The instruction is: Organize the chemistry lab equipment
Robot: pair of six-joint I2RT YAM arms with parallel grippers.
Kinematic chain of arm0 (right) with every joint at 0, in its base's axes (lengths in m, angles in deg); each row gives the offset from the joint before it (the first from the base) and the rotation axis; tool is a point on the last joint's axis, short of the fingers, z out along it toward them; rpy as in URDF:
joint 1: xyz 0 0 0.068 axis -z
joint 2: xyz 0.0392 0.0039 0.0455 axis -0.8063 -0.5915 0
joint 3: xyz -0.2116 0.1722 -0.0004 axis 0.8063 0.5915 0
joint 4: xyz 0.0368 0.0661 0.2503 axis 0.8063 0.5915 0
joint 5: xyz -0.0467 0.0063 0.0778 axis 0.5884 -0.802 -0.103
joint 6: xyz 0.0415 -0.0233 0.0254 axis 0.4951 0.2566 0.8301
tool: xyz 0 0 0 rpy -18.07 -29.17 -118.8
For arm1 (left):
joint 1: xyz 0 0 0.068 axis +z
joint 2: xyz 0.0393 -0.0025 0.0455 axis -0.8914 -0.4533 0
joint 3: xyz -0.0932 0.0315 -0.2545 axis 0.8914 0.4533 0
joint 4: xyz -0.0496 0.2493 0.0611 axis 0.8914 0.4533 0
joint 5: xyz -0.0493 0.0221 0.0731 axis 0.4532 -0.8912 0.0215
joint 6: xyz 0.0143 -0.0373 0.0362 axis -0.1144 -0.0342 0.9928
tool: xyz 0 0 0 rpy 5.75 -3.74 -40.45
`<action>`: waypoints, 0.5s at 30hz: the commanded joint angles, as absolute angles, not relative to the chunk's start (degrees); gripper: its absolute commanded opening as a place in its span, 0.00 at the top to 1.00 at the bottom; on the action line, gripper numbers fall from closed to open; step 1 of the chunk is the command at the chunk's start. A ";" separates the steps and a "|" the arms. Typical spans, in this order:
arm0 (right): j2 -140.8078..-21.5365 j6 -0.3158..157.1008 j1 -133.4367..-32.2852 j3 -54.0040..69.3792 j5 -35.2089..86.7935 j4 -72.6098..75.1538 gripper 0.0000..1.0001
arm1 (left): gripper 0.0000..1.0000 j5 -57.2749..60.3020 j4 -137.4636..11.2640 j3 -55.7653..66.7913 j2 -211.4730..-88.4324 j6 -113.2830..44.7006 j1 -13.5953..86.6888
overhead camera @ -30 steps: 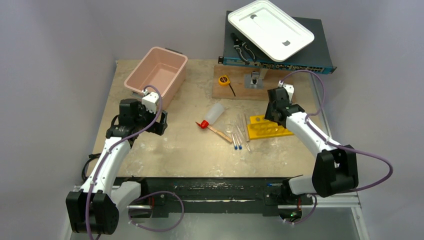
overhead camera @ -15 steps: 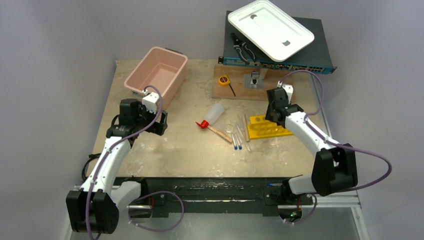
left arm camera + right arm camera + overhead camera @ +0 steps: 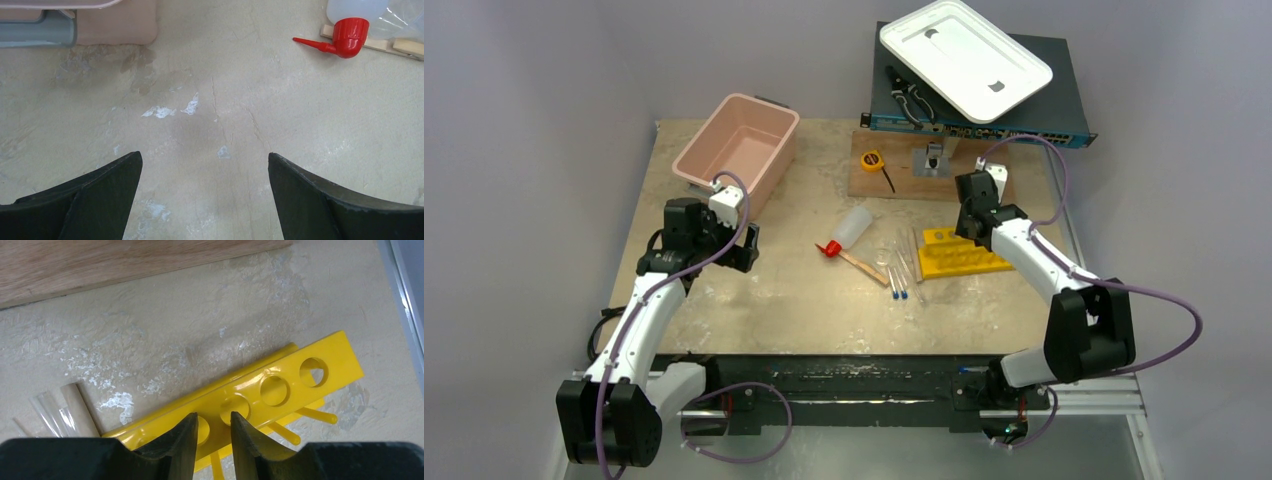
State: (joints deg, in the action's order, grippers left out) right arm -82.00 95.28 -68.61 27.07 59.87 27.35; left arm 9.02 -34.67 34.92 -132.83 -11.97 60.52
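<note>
The yellow holed rack lies right of centre. My right gripper is at its far edge; in the right wrist view its jaws are nearly closed, still closing over the rack between two holes. The translucent squeeze bottle with red nozzle lies on its side at centre, over wooden sticks. Clear tubes with blue tips lie between bottle and rack. My left gripper is open and empty over bare table, left of the bottle.
A pink bin stands at the far left. A wooden board, the yellow tape measure, a dark rack unit with pliers and a white tray are at the back.
My right gripper has shifted slightly towards the far side at the rack. The left arm has not moved.
</note>
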 commanded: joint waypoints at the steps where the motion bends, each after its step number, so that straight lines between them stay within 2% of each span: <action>1: -83.07 96.37 -68.14 27.19 60.42 27.25 0.70 | 0.04 9.25 -34.59 33.21 -132.91 -10.81 60.94; 4: -81.46 99.65 -68.13 28.22 62.55 28.61 0.75 | 0.04 9.47 -34.63 33.08 -133.14 -10.83 60.96; 8: -77.83 106.00 -68.15 31.03 67.72 31.20 0.89 | 0.04 9.91 -34.45 32.75 -133.43 -11.02 60.98; 15: -71.12 115.97 -68.30 36.07 69.29 32.83 0.99 | 0.04 10.85 -34.38 32.51 -133.69 -11.85 60.94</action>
State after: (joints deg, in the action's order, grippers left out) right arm -73.91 107.61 -68.39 33.80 66.64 29.50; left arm 9.48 -34.10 34.90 -133.59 -11.60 60.52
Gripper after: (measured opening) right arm 0.044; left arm 0.965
